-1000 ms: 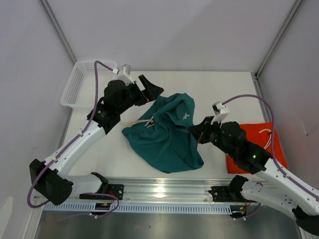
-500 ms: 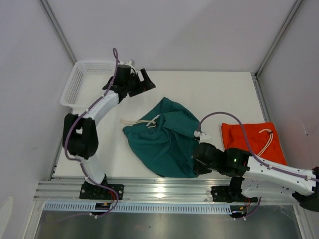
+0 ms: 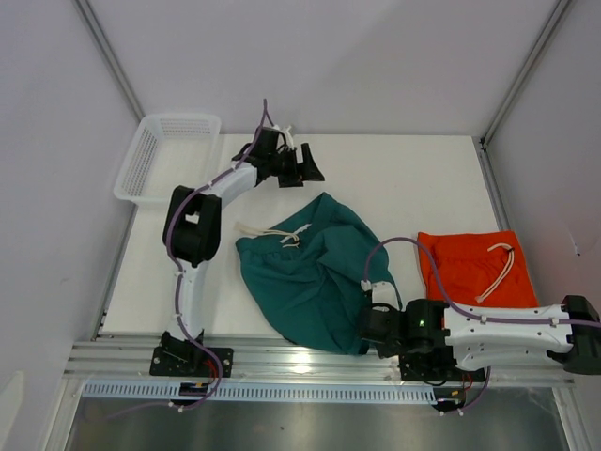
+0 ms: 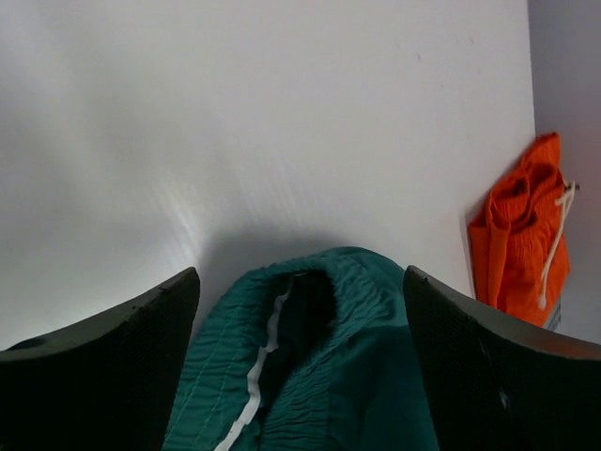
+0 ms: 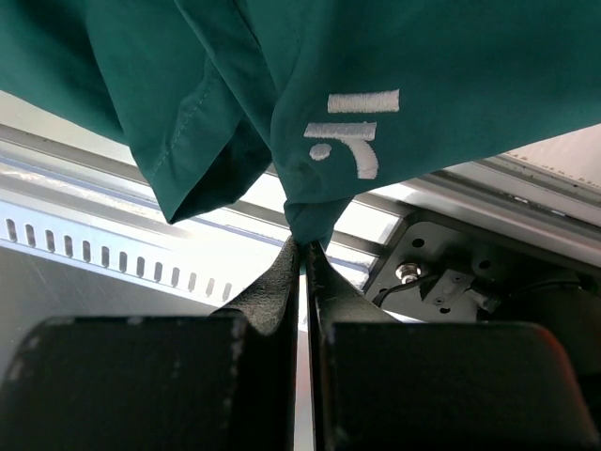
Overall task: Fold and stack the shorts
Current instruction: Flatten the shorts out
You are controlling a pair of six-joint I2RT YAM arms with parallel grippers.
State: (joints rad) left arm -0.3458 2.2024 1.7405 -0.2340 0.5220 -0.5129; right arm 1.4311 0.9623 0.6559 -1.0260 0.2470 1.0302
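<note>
Along the near edge of the table (image 3: 413,178), where the metal rail (image 3: 300,362) runs, my right gripper (image 3: 371,324) sits low with its jaws pinched tight on a fold of the teal shorts (image 3: 310,272). My right wrist view shows the cloth caught at the fingertips just below the small white logo (image 5: 349,132), with the hem hanging out over the rail. That corner is cramped: arm, rail and cloth crowd together.

Toward the back, my left gripper (image 3: 302,169) hovers over the table with its jaws spread wide and nothing between them. The gathered waistband of the teal shorts shows just below it in my left wrist view. Bare white tabletop stretches beyond that gripper to the back wall and across to the right. The white basket (image 3: 160,155) stands at the back left corner, well apart from both pairs.

The teal shorts lie in a rumpled heap at the middle of the table. Their waistband and white drawstring (image 3: 272,233) are toward the left, and the lower part is drawn to the near edge. The orange shorts (image 3: 465,268) lie flatter by the right edge, near the teal pair but apart from it, with their white cord (image 3: 500,268) on top.
</note>
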